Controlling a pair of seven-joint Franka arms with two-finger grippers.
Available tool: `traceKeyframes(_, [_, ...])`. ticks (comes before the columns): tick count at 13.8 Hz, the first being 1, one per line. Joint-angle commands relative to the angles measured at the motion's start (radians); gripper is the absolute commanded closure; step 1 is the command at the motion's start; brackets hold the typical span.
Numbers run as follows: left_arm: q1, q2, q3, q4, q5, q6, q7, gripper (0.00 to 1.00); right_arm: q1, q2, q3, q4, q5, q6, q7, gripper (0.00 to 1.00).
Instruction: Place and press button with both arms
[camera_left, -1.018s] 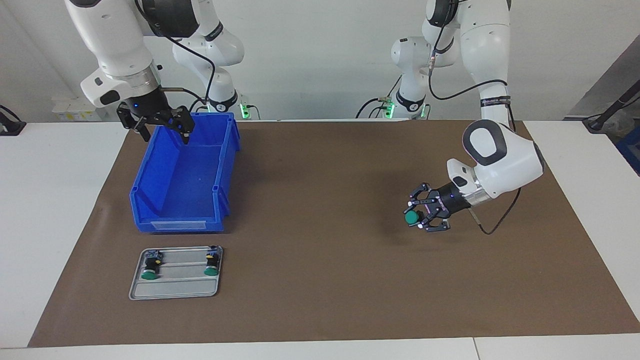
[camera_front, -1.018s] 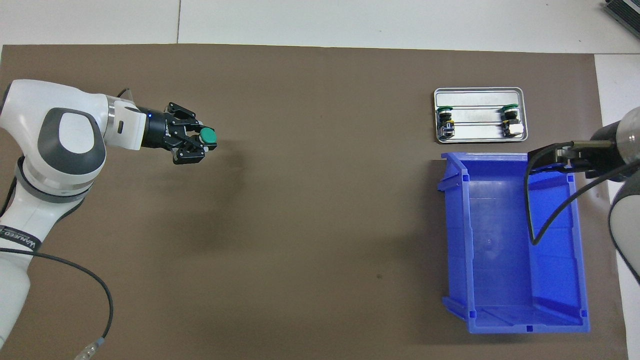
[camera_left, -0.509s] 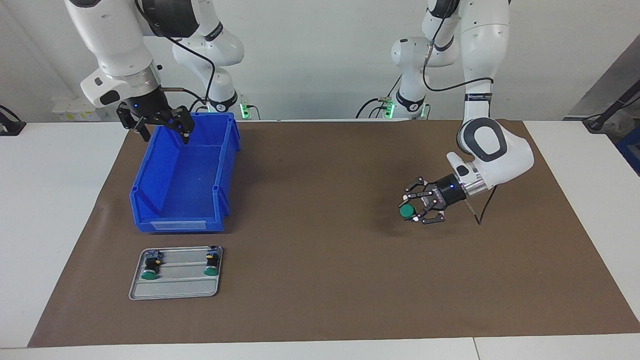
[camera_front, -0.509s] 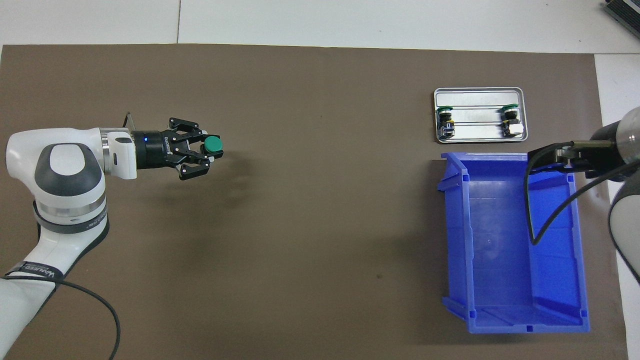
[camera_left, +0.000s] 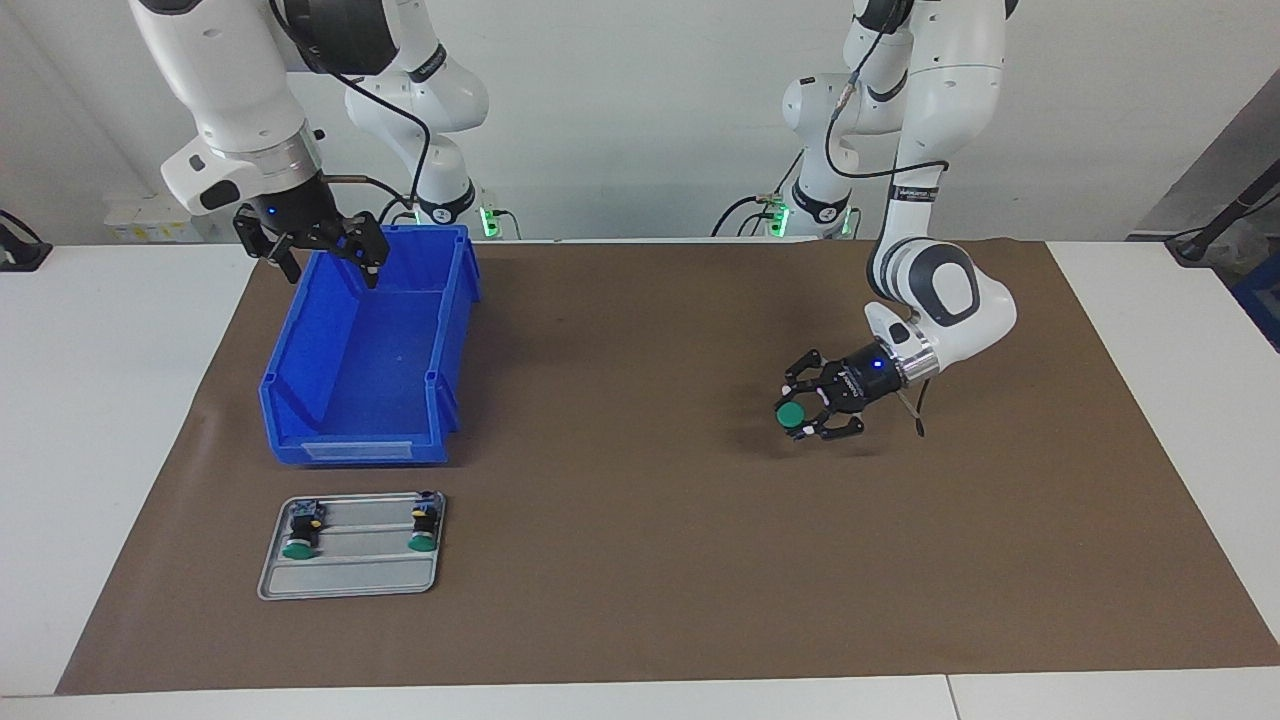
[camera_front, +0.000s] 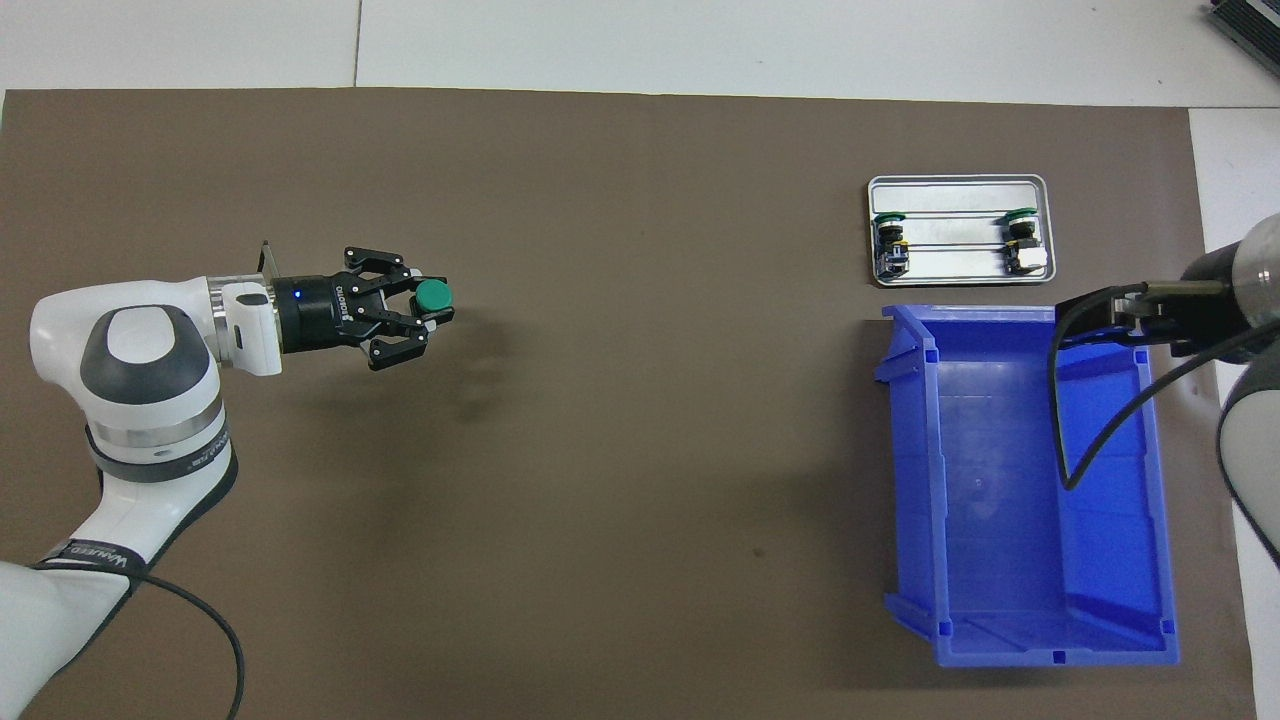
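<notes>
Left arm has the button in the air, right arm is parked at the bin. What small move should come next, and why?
Probably carry on toward the tray: the left gripper is shut on the button, held over bare mat, while two similar buttons already sit on the tray beside the blue bin. The right gripper waits open over the bin, ready to press once it is placed.

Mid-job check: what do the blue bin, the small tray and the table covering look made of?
Blue bin: likely moulded plastic, glossy walls with ribbed corners.
Tray: looks like metal, silvery-grey with a rolled rim.
Table covering: matte brown sheet, perhaps paper or thin mat; faint creases.
</notes>
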Motion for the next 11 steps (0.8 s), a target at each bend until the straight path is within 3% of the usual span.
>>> traceKeyframes(1, [-0.051,-0.03,0.004,-0.065,-0.131,0.01,0.085,1.0,0.001,-0.007,-0.004,-0.004,0.02,-0.003,0.005,0.0])
traceKeyframes(3, [-0.076,-0.032,0.004,-0.076,-0.218,-0.018,0.111,1.0,0.001,-0.007,-0.004,-0.004,0.02,-0.003,0.006,0.0])
traceKeyframes(8, [-0.081,-0.021,0.006,-0.124,-0.256,-0.07,0.2,1.0,0.001,-0.006,-0.004,-0.004,0.02,-0.003,0.006,0.0])
traceKeyframes(11, [-0.068,0.085,0.012,-0.122,-0.314,-0.231,0.335,1.0,0.001,-0.007,-0.004,-0.004,0.02,-0.003,0.006,0.0])
